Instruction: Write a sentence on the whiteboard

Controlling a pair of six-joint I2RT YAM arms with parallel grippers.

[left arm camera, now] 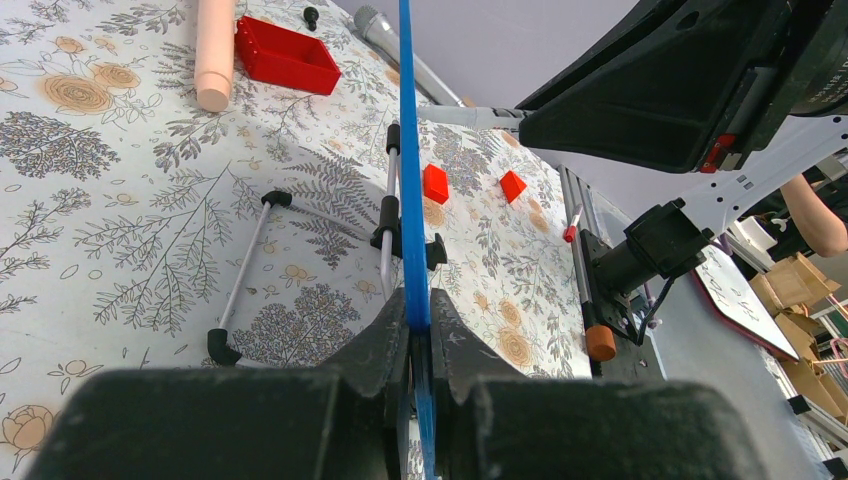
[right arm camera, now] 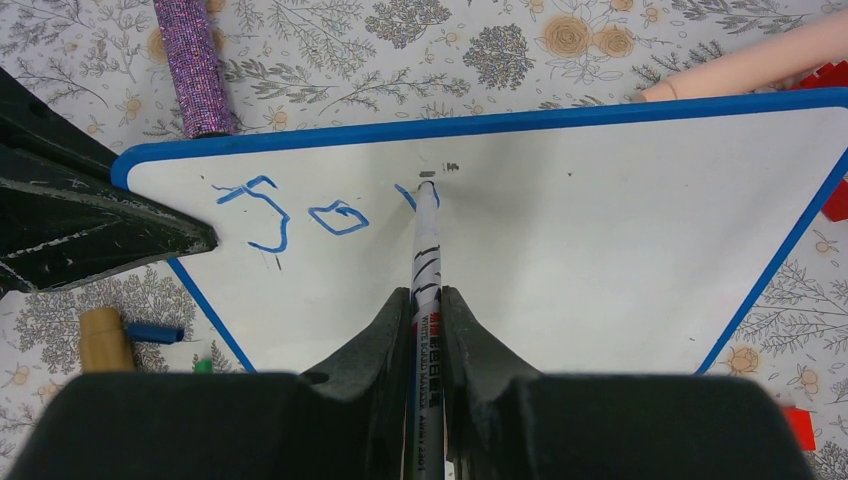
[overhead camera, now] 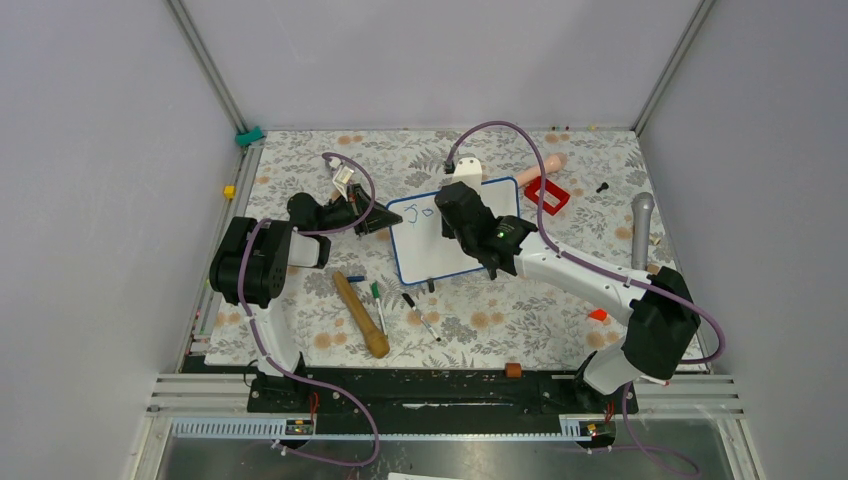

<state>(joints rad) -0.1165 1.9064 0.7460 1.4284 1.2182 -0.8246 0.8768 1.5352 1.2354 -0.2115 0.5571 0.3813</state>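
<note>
The whiteboard (overhead camera: 420,255) has a blue frame and sits at the middle of the flowered table; the left wrist view shows it edge-on as a blue strip (left arm camera: 410,180). My left gripper (overhead camera: 381,222) (left arm camera: 420,305) is shut on the whiteboard's left edge. My right gripper (overhead camera: 458,205) (right arm camera: 428,296) is over the board and shut on a white marker (right arm camera: 427,245). The marker's tip touches the board (right arm camera: 620,260) at a fresh blue stroke. Of the sentence (right arm camera: 300,215), only the blue letters "Jo" and that stroke show near the top left corner.
A wooden mallet (overhead camera: 362,315) and two pens (overhead camera: 378,305) (overhead camera: 421,315) lie in front of the board. By its back right corner are a red box (overhead camera: 547,195) and a peach cylinder (overhead camera: 541,170). A grey microphone (overhead camera: 640,230) lies right. A glittery purple cylinder (right arm camera: 192,65) is near the board's corner.
</note>
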